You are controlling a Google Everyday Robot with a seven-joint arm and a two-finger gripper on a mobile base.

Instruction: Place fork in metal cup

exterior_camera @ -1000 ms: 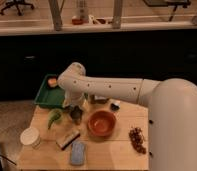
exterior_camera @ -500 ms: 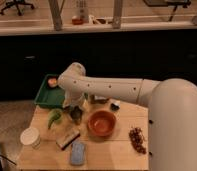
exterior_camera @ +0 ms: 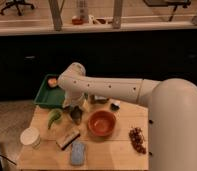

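The gripper, small and dark grey, hangs over the wooden table (exterior_camera: 117, 150) toward its rear left, just left of the orange-brown bowl (exterior_camera: 101, 123) and far smaller than it. The gripper (exterior_camera: 74, 106) hangs well above the table; whether it is apart, together or clamped on something cannot be told from this view. The white arm (exterior_camera: 112, 89) reaches in from the right and bends down at a rounded joint over the table's back edge.

A green object (exterior_camera: 54, 118) lies just left of the gripper. Behind it, at the table's rear left corner, sits a green tray (exterior_camera: 44, 96) with a small orange item (exterior_camera: 52, 81) in it. In front of the gripper lies a brown oblong block (exterior_camera: 68, 137), with a blue sponge-like piece (exterior_camera: 78, 152) nearer the front edge. A white round lidded tub (exterior_camera: 30, 136) stands at the front left. A cluster of dark red grapes (exterior_camera: 137, 139) lies at the right side, well apart from the gripper.
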